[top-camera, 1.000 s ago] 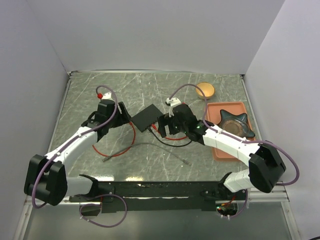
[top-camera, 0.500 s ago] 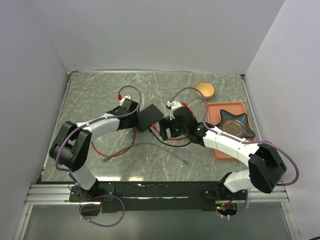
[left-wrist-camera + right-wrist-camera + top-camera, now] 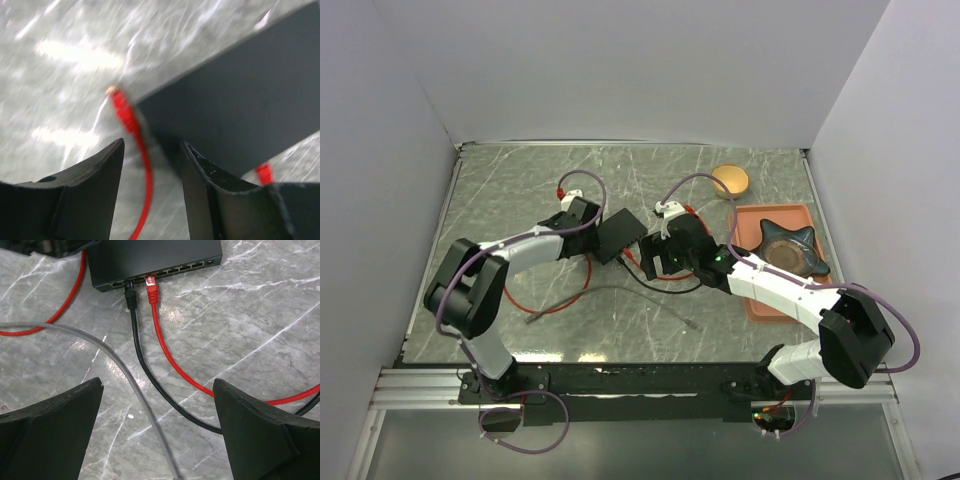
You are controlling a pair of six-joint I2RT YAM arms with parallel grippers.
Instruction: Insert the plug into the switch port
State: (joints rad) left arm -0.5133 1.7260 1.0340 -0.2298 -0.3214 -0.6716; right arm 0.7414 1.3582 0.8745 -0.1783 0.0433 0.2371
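Note:
The black switch box [image 3: 613, 234] lies mid-table. In the right wrist view its row of ports [image 3: 172, 270] faces me, with a black plug [image 3: 130, 295] and a red plug [image 3: 153, 289] seated in neighbouring ports. My right gripper [image 3: 157, 382] is open and empty, hovering over the black and red cables in front of the ports. My left gripper [image 3: 152, 145] is open at the switch's left corner [image 3: 240, 110]. Its fingers straddle the red cable [image 3: 145, 185] without touching it. A loose red plug [image 3: 121, 106] lies just ahead, beside that corner.
A grey cable [image 3: 620, 292] runs across the table in front of the switch, with a free end at the right. An orange tray [image 3: 752, 300] holding a dark star-shaped dish sits at the right. A small tan bowl [image 3: 731, 180] stands behind it.
My left arm has come down and moved slightly right, and its gripper is now at the switch's left corner. The right gripper has barely moved.

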